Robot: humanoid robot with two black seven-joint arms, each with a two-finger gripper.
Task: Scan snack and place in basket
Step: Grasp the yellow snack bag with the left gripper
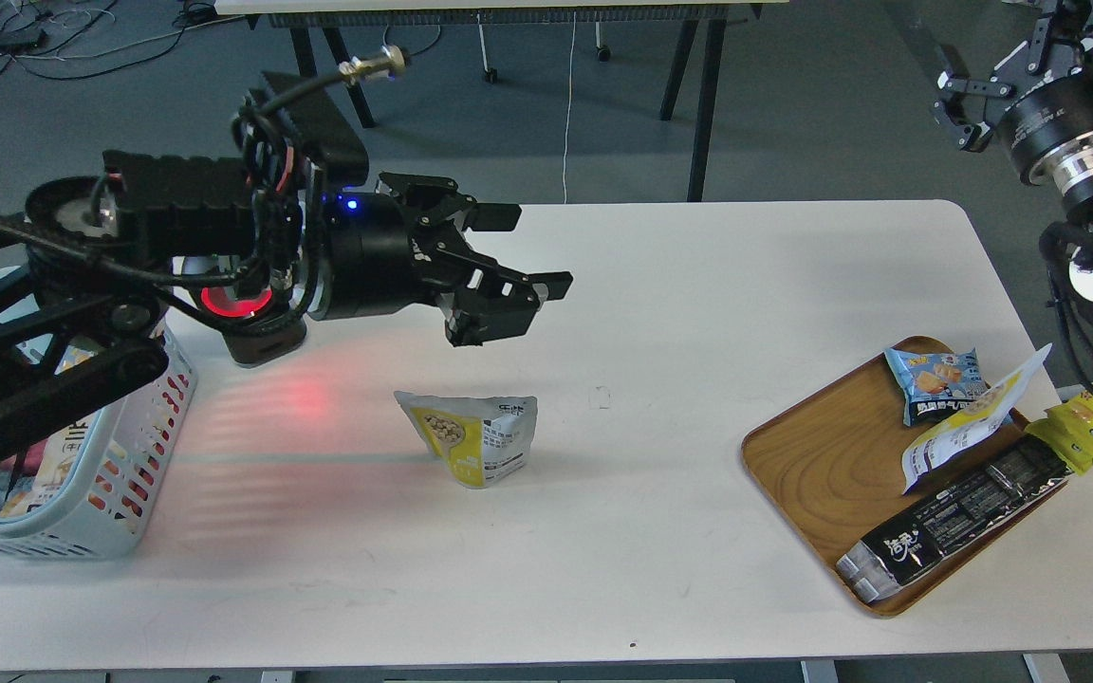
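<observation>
The snack (475,438), a pouch with a yellow lower part and a white-grey top, stands on the white table (660,560) left of centre. My left gripper (520,250) is open and empty. It hovers above the snack and slightly behind it, apart from it. The light blue basket (82,531) sits at the table's left edge with several packets inside, and my left arm hides much of it. My right gripper (962,109) is raised at the far upper right, off the table, and its fingers look spread and empty.
A black scanner (252,327) glowing red stands behind my left arm, next to the basket. A wooden tray (822,465) at the right holds a light-blue packet (935,379), a white-yellow packet (969,422) and a long black packet (954,512). A yellow packet (1083,427) overhangs the table's right edge.
</observation>
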